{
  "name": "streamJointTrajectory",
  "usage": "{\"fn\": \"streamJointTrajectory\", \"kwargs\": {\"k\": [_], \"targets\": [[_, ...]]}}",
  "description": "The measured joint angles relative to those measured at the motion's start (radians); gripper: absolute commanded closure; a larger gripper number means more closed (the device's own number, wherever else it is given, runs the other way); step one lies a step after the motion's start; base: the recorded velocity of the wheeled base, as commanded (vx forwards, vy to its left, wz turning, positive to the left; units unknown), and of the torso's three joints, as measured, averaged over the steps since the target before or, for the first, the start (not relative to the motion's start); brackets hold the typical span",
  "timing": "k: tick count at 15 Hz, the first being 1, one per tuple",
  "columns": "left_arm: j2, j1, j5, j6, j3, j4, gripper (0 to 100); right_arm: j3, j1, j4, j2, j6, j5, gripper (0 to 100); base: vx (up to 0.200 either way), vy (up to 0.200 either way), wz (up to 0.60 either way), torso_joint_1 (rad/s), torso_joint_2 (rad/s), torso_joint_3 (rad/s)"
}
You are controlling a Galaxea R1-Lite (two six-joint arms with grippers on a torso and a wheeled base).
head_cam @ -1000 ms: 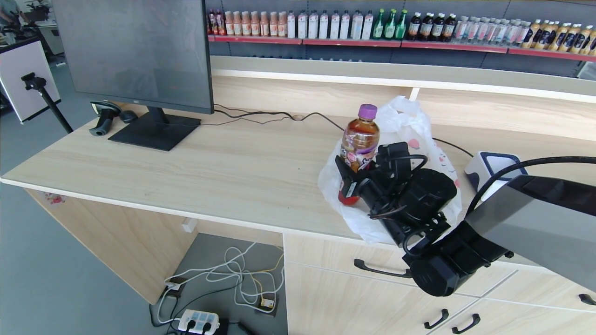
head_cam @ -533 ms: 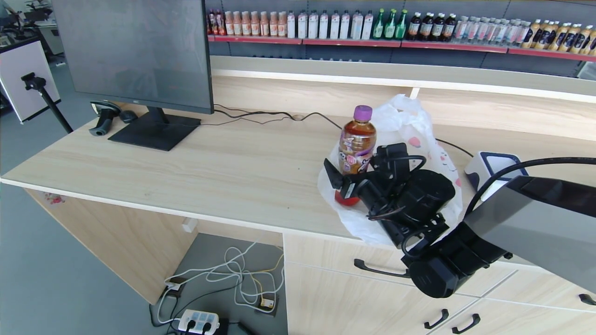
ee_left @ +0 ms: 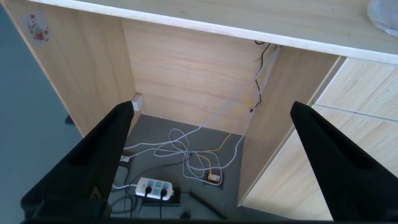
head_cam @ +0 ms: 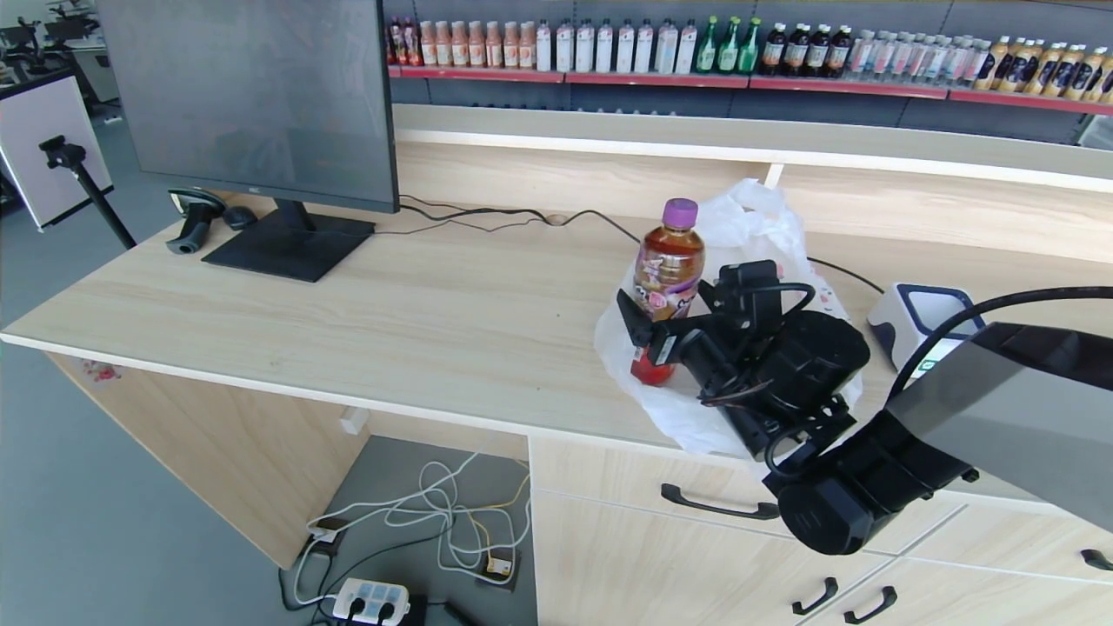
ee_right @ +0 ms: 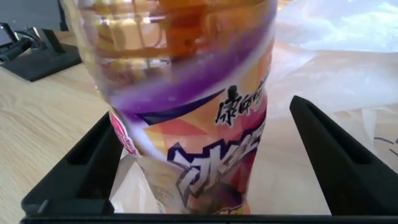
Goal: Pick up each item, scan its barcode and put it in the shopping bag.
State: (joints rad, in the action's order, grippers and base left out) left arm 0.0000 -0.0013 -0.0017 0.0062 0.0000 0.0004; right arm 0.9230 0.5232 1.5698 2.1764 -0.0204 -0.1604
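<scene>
A tea bottle [head_cam: 668,269] with a purple cap and a purple-orange label stands upright on the left part of the white plastic shopping bag [head_cam: 756,228] on the wooden counter. My right gripper [head_cam: 665,315] is open, one finger on each side of the bottle's lower half. In the right wrist view the bottle [ee_right: 186,106] is close up between the spread fingers [ee_right: 81,171], with clear gaps on both sides and bag plastic [ee_right: 348,68] behind. My left gripper [ee_left: 211,162] is open just out past the counter's front edge, higher than the counter top, over floor cables.
A white barcode scanner box [head_cam: 911,317] sits right of the bag. A monitor [head_cam: 252,104] and a handheld scanner [head_cam: 193,222] stand at the counter's far left. Bottle shelves [head_cam: 748,52] line the back wall. Bare counter [head_cam: 435,304] lies between monitor and bag.
My right gripper has opened and let go of the bottle, which sank a little and now stands on the bag. The right arm has drawn back slightly to the right.
</scene>
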Motion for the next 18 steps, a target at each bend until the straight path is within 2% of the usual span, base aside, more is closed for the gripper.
{"fn": "streamJointTrajectory", "kwargs": {"k": [15,18], "targets": [[0.000,-0.001,-0.001,0.009,0.000,0.001,0,-0.267,-0.004,0.000,-0.310,0.007,-0.002,0,0.000,0.000,0.00,0.000,0.00,0.000],[0.000,-0.001,-0.001,0.010,0.000,0.001,0,-0.291,-0.039,0.000,-0.347,0.007,-0.001,0,0.000,0.000,0.00,0.000,0.00,0.000]]}}
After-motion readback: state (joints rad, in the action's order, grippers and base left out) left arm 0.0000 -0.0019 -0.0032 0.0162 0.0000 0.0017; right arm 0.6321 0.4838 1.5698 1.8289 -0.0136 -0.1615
